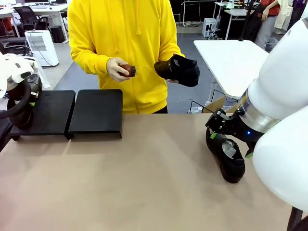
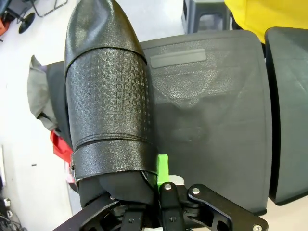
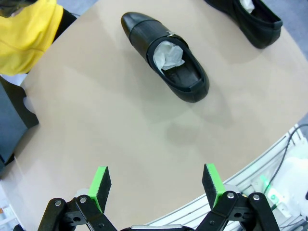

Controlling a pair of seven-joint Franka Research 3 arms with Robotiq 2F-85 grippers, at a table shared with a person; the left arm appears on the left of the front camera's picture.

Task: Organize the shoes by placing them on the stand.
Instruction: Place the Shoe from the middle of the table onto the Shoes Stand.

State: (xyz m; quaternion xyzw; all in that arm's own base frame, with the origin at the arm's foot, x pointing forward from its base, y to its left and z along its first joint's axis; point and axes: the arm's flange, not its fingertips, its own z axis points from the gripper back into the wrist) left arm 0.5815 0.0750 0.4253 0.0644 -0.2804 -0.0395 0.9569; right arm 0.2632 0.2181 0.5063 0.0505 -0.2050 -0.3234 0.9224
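While left tool [image 2: 139,192] grips shoe [image 2: 108,96], stand [image 2: 211,120] apparently below.

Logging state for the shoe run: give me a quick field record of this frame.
left jaws: shut on shoe, at left platform edge
right jaws: open, above table
on table: two stuffed shoes
person: holds brush and fourth shoe
right platform: bare

Grey floor [image 1: 82,79], white table [image 1: 231,57], office chair [image 1: 25,17].
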